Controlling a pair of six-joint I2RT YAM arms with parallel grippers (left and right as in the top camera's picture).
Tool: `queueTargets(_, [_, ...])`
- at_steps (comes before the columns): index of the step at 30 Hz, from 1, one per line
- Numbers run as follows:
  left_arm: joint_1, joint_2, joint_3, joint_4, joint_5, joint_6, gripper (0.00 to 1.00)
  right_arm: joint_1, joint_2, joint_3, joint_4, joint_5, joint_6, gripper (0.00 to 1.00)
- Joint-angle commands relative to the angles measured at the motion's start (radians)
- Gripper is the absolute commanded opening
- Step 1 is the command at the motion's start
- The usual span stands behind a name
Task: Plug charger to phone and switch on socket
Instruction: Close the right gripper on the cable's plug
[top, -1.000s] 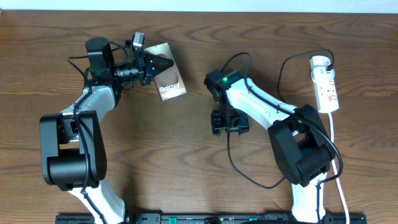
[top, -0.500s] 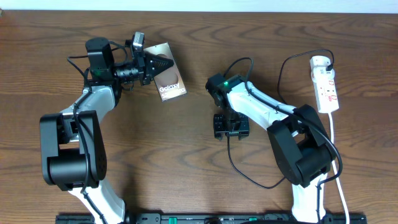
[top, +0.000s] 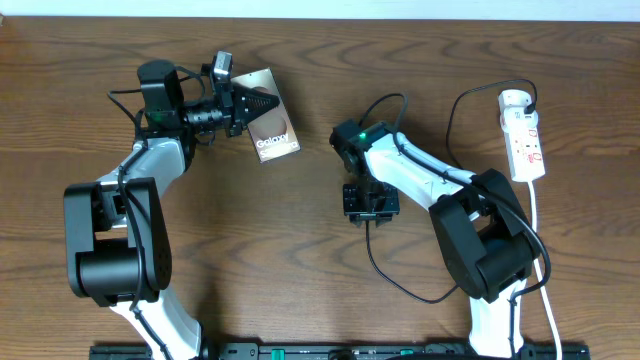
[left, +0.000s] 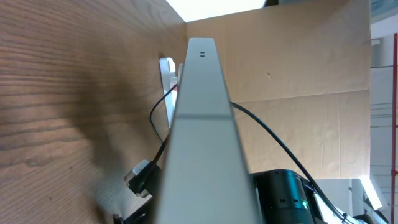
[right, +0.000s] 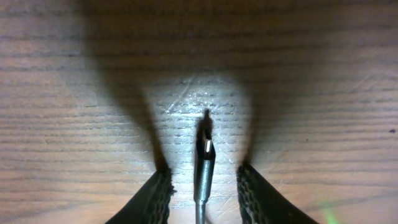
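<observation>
Charger tip (right: 204, 163) lies flat on the table between the right gripper (right: 203, 177) fingers, jaws partly open and clear of it, lined up to pinch I reckon. Left gripper (top: 243, 102) is clamped on the phone (top: 270, 125) at the far left, probably steadying it for plugging in
</observation>
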Motion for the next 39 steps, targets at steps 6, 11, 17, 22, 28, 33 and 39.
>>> queueTargets(6, [0.001, -0.014, 0.022, 0.008, 0.032, 0.021, 0.07, 0.010, 0.002, -0.019, 0.012, -0.005, 0.006, 0.29])
queueTargets(11, [0.001, -0.014, 0.022, 0.008, 0.032, 0.020, 0.07, 0.010, 0.002, -0.019, 0.009, -0.011, 0.006, 0.29])
queueTargets(17, [0.001, -0.014, 0.022, 0.008, 0.032, 0.021, 0.07, 0.010, 0.002, -0.019, 0.013, -0.011, 0.017, 0.13])
queueTargets(22, [0.001, -0.014, 0.022, 0.008, 0.032, 0.020, 0.07, 0.011, 0.002, -0.019, 0.013, -0.011, 0.017, 0.09])
queueTargets(28, [0.001, -0.014, 0.022, 0.008, 0.032, 0.020, 0.07, 0.015, 0.002, -0.019, 0.013, -0.011, 0.017, 0.08])
queueTargets(33, [0.001, -0.014, 0.022, 0.008, 0.032, 0.020, 0.07, 0.016, 0.002, -0.019, 0.013, -0.012, 0.017, 0.01])
queueTargets(39, [0.001, -0.014, 0.022, 0.008, 0.031, 0.021, 0.07, 0.016, 0.002, -0.019, 0.017, -0.011, 0.017, 0.01])
